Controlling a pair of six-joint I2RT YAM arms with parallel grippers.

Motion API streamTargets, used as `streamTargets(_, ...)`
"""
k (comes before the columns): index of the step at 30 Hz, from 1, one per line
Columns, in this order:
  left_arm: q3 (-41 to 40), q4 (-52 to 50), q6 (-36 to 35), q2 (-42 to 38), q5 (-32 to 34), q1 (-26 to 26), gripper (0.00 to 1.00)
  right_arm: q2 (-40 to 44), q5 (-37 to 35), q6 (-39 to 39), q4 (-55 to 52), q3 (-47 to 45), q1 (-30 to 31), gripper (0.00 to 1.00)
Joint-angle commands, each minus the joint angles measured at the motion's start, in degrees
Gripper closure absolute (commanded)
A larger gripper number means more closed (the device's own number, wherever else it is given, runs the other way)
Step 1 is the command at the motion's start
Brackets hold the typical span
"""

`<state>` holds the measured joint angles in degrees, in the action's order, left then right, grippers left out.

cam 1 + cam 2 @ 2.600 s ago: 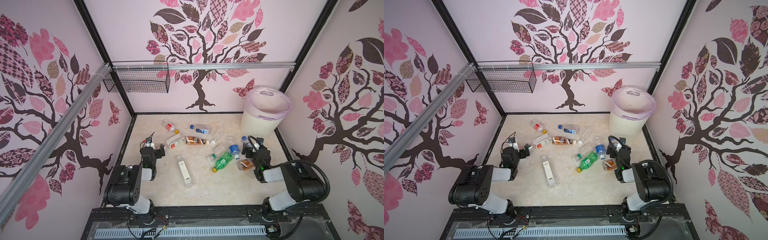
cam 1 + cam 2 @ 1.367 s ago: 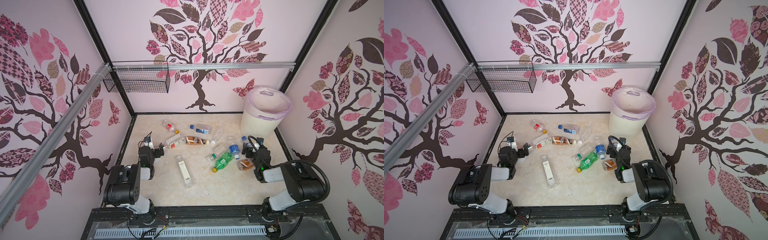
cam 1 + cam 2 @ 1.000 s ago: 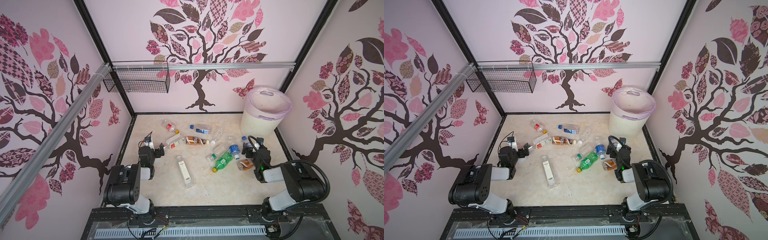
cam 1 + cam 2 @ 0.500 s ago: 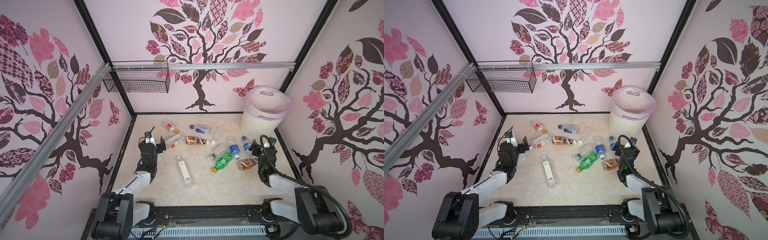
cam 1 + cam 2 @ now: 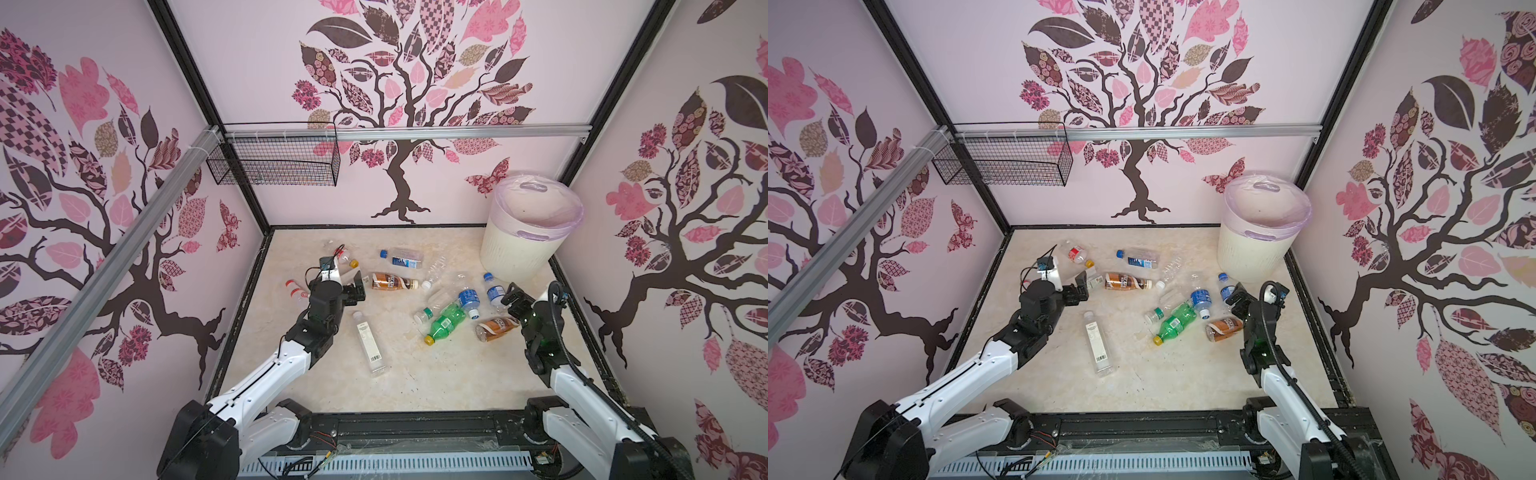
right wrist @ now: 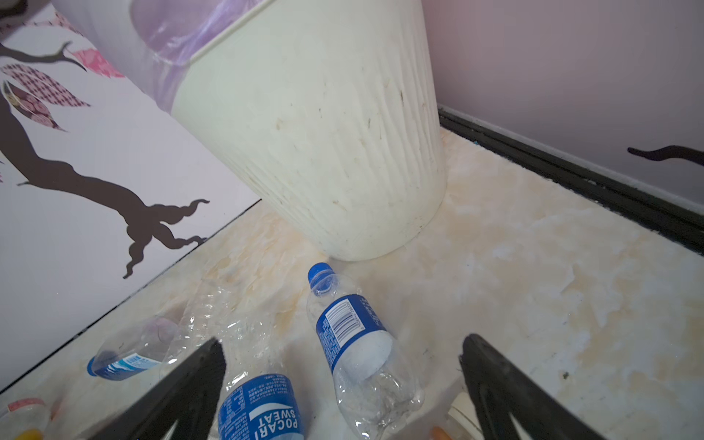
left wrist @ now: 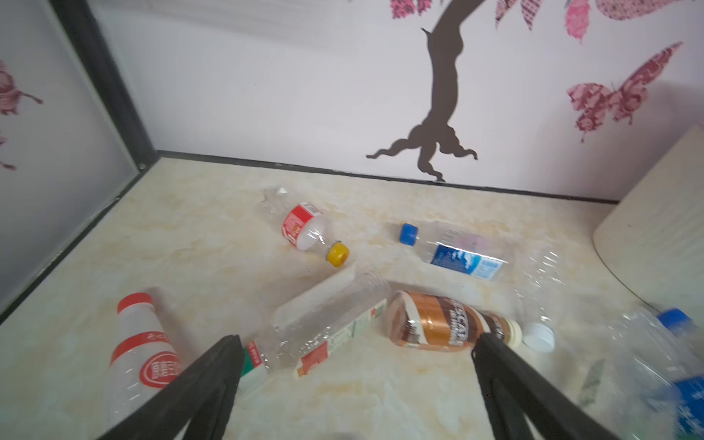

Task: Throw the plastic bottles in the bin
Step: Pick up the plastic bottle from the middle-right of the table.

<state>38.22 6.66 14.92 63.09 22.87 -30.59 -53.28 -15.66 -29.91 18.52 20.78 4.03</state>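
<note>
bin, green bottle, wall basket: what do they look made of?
Bin: matte cream plastic, likely moulded; vertical ribs show in the right wrist view.
Its liner: thin translucent lilac film, wrinkled over the rim.
Green bottle: thin translucent plastic with glossy highlights.
Basket: black wire mesh, probably coated metal; open grid, wall visible through it.

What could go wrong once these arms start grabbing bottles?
The right end effector is open near a blue-labelled bottle lying close to the Pocari Sweat bottle; it might catch both or knock one away. The bin is tall, so a bottle let go low could bounce off its wall.
</note>
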Motion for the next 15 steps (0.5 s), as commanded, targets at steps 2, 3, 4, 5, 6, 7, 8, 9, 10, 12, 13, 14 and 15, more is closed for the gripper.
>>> streamTargets(2, 6.78, -9.17, -0.83, 3.58, -0.45, -6.71, 0.02, -6.47, 2.23, 1.26, -16.36, 8.09, -0.13, 0.0)
streamTargets(3, 8.13, -9.95, -1.87, 4.91, 0.45, -8.89, 0.02, -7.61, 2.4, 0.9, -15.66, 7.77, -0.12, 0.0)
streamTargets(4, 9.42, -10.39, -3.39, 5.9, 2.0, -10.85, 0.02, -8.49, 2.61, 0.61, -15.17, 7.7, -0.12, 0.01)
streamTargets(5, 10.78, -10.98, -5.4, 7.41, 3.14, -12.96, 0.02, -9.52, 2.79, 0.58, -14.87, 7.77, -0.15, 0.01)
streamTargets(6, 12.12, -11.59, -7.14, 8.54, 3.3, -14.54, 0.02, -10.63, 3.16, 0.72, -15.13, 8.32, -0.07, 0.01)
streamTargets(7, 13.76, -12.79, -8.91, 9.77, 2.46, -15.55, 0.01, -11.64, 3.35, 0.9, -15.99, 9.13, -0.08, 0.0)
streamTargets(8, 15.33, -14.21, -10.46, 10.95, 2.48, -16.93, 0.02, -12.86, 3.39, 1.07, -17.44, 10.15, -0.08, 0.01)
streamTargets(9, 16.43, -14.9, -11.31, 11.72, 1.78, -17.62, 0.02, -13.59, 3.9, 1.33, -18.47, 10.84, -0.11, 0.0)
streamTargets(10, 16.64, -14.14, -10.65, 12.17, 1.77, -17.92, 0.02, -13.85, 4.79, 1.73, -18.98, 11.19, -0.08, 0.0)
streamTargets(12, 16.14, -12.14, -6.82, 12.17, 4.3, -18.01, 0.02, -13.62, 7.66, 1.87, -18.64, 10.6, -0.04, 0.0)
streamTargets(13, 15.68, -11.19, -4.35, 12.1, 6.22, -18.01, 0.02, -13.43, 9.13, 2.16, -18.27, 10.28, 0.0, 0.01)
streamTargets(14, 14.91, -10.08, -3.37, 11.74, 7.01, -18.06, 0.01, -13.33, 10.31, 2.21, -18.17, 10.11, 0.17, 0.0)
streamTargets(15, 14.08, -8.65, -5.16, 11.4, 5.83, -18.08, 0.02, -13.34, 10.39, 2.63, -18.19, 10.04, 0.63, 0.0)
